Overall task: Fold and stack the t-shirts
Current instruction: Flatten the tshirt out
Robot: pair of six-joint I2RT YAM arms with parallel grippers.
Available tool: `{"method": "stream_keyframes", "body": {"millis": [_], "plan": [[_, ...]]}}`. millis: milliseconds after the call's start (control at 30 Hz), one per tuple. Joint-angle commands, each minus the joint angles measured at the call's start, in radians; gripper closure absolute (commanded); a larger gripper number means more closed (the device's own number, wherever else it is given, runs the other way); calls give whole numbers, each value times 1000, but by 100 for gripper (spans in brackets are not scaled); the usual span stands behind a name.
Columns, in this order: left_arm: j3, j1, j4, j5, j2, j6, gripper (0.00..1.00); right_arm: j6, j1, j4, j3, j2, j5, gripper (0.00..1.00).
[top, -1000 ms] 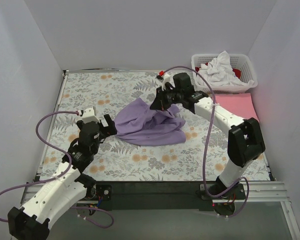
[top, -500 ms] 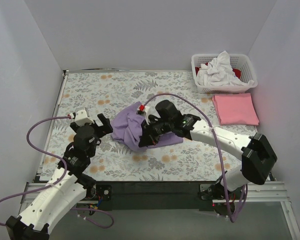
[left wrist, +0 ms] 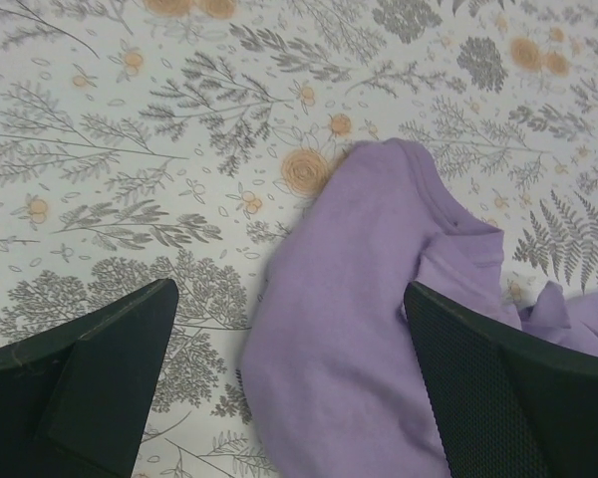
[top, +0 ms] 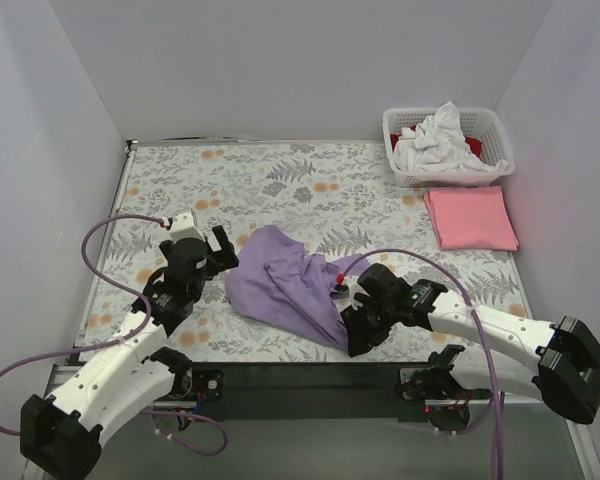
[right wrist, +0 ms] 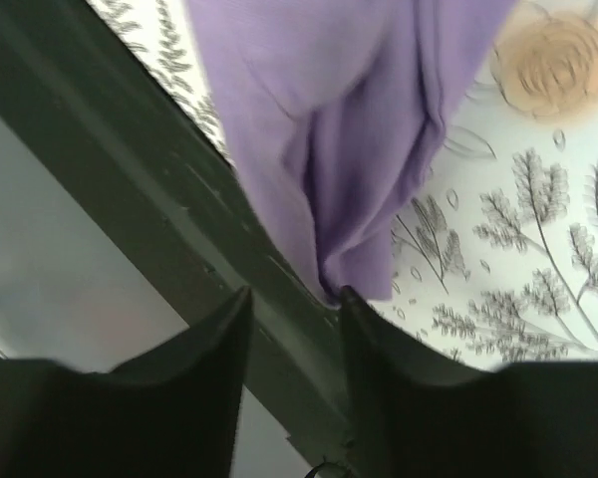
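The left fingers (left wrist: 90, 368) stand wide apart and empty above the lavender t-shirt (left wrist: 349, 349). The right fingers (right wrist: 204, 358) are partly parted, the shirt's near corner just at their tips, by the front edge of the surface (right wrist: 538, 249).

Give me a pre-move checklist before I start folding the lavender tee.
1. Right jaws free of cloth: ok. They stand apart, with the lavender tee's corner ending just beyond their tips.
2. Left jaws ready: ok. They are wide apart over the tee's left edge and hold nothing.
3. Tee lying flat: not ok. It is bunched and creased.
4. Tee well inside the floral cloth: not ok. Its near corner sits at the dark front rail.
5. Sleeves located: cannot tell.
6. Stack spot: ok. The folded pink tee lies flat beside the basket.
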Motion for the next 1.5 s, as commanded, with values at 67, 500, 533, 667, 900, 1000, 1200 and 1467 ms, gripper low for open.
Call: {"method": "stream_keyframes", "body": {"millis": [67, 500, 533, 667, 900, 1000, 1200, 1467], "plan": [[110, 7, -15, 190, 115, -42, 3, 35, -3, -13, 66, -33, 162, 40], [409, -66, -130, 448, 622, -110, 5, -22, -403, 227, 83, 16, 64, 32], [440, -83, -142, 448, 645, -111, 6, -22, -432, 261, 78, 23, 45, 32], [495, -129, -155, 428, 730, -116, 12, -8, -469, 344, 52, 73, 3, 32], [515, -166, -190, 365, 836, -120, 24, 15, -486, 450, 49, 218, -28, 30], [485, -174, -181, 367, 837, -140, 40, 24, -486, 502, 53, 286, -72, 30], [466, -165, -130, 286, 811, -124, 95, 21, -486, 573, 105, 425, -129, 79], [778, 53, -191, 214, 739, 43, 100, -14, -572, 480, 442, 413, -89, 99]]}}
